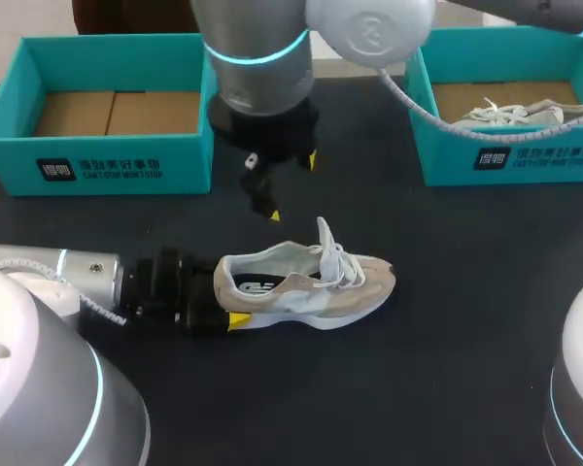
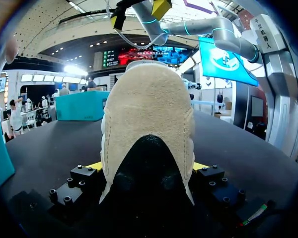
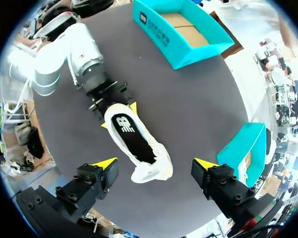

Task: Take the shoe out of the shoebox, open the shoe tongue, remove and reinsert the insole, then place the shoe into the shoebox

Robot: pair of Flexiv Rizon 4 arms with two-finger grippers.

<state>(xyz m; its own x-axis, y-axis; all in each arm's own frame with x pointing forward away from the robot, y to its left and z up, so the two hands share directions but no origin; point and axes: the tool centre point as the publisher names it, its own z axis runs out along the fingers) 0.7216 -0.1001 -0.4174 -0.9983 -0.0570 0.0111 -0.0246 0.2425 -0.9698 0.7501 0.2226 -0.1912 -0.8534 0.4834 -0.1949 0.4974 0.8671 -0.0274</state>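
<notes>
Shoe (image 1: 306,282) out of box, centre frame on desk (image 1: 466,340), heel clamped between fingers of left gripper (image 1: 229,296). Right gripper (image 1: 291,186) poised above, fingers apart. Tongue (image 1: 324,236) raised. Insole (image 3: 134,139) removal judged next: descent into opening required.

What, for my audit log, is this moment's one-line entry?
left gripper shut on shoe | right gripper open above shoe | shoe on table

Robotics lab: robot arms (image 1: 262,58) over a black table (image 1: 466,291), teal shoeboxes (image 1: 117,155).
</notes>
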